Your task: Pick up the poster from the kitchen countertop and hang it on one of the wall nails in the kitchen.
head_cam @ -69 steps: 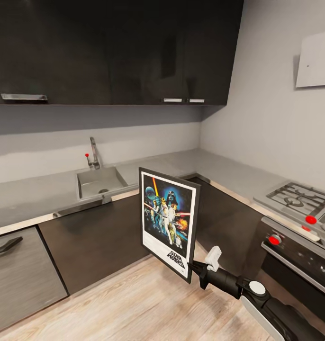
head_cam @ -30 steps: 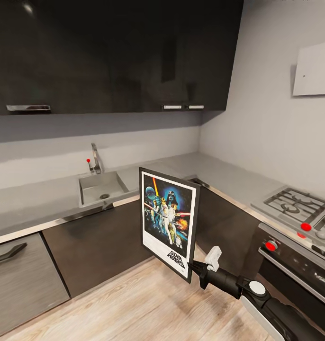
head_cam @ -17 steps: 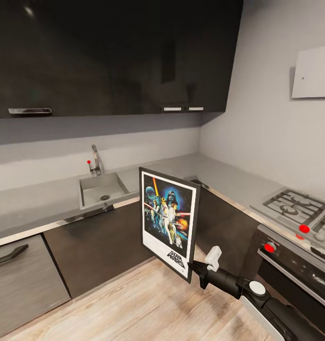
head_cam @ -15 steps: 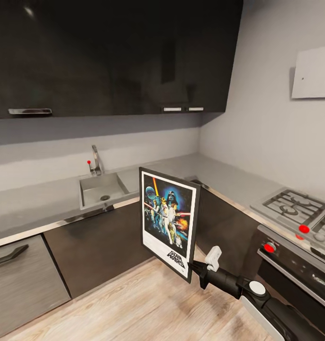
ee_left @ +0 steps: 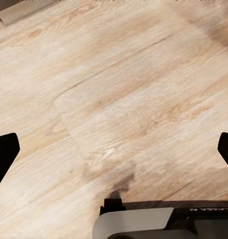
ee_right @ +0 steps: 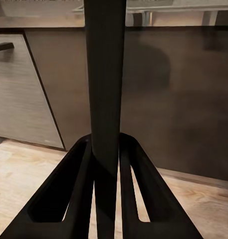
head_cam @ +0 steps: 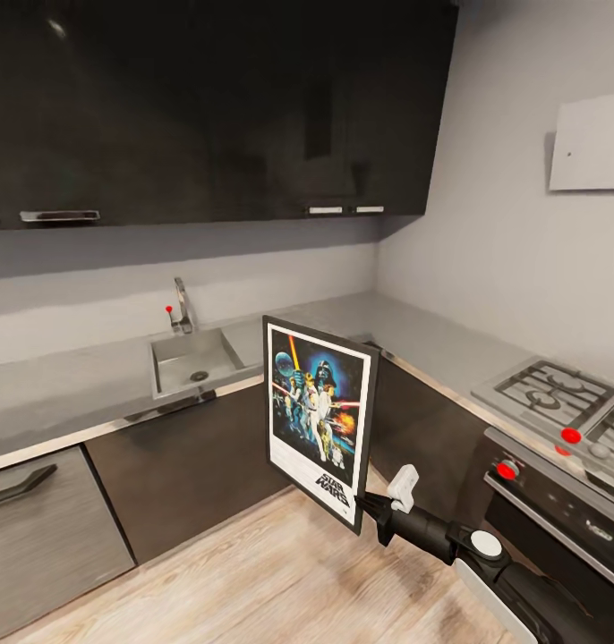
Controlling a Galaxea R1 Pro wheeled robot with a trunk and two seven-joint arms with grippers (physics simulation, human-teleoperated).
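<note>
The poster, black-framed with blue Star Wars art, stands upright in mid-air in front of the dark lower cabinets. My right gripper is shut on its lower right corner. In the right wrist view the poster shows edge-on as a dark strip clamped between the two fingers. The grey steel countertop runs in an L behind it. A tiny dark dot, seemingly a wall nail, sits on an off-white panel high on the right wall. My left gripper is open over the wood floor.
A square sink with a tap is set in the counter to the left of the poster. The gas hob and oven front with red knobs stand at the right. Glossy black upper cabinets hang above. Pale plank floor lies below.
The whole head picture has drifted down a little, so the camera has moved. The poster and my right arm hold the same pose, still gripped.
</note>
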